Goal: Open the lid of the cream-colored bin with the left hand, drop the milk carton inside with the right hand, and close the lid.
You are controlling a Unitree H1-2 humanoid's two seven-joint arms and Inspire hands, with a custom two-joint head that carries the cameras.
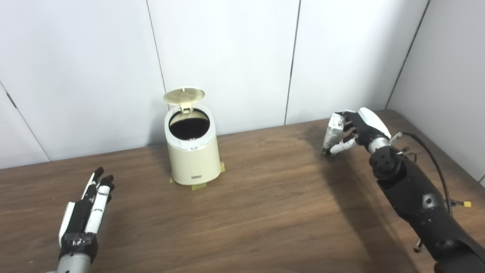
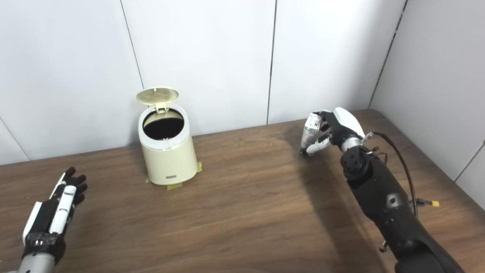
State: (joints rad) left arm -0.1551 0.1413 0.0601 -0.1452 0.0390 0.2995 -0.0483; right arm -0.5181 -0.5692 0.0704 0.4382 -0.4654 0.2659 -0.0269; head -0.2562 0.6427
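Plenty of open wood on this table (image 1: 265, 212) — the whole near half and the wide stretch between the bin and the right hand are bare. The far edge runs right up against the white wall panels (image 1: 227, 57), and the right side closes in toward a corner where another wall angles in.

The cream-colored bin (image 1: 192, 155) sits toward the far left-centre, close to the wall, on bits of yellowish tape (image 1: 199, 186) poking out from under its base. Its lid (image 1: 184, 96) is flipped up at the back on its hinge, so the dark round opening faces up and is fully exposed.

The left hand (image 1: 86, 212) lies low over the near left of the table, well apart from the bin, palm roughly flat, fingers stretched out straight and pointing away toward the wall — holding nothing.

The right hand (image 2: 333, 131) is up at the far right, wrist bent, arm reaching in from the near right corner with a black cable looping off it. Its fingers are curled around the milk carton (image 2: 310, 131), a small silvery-white, slightly crumpled box held roughly upright just above the table, well to the right of the bin.
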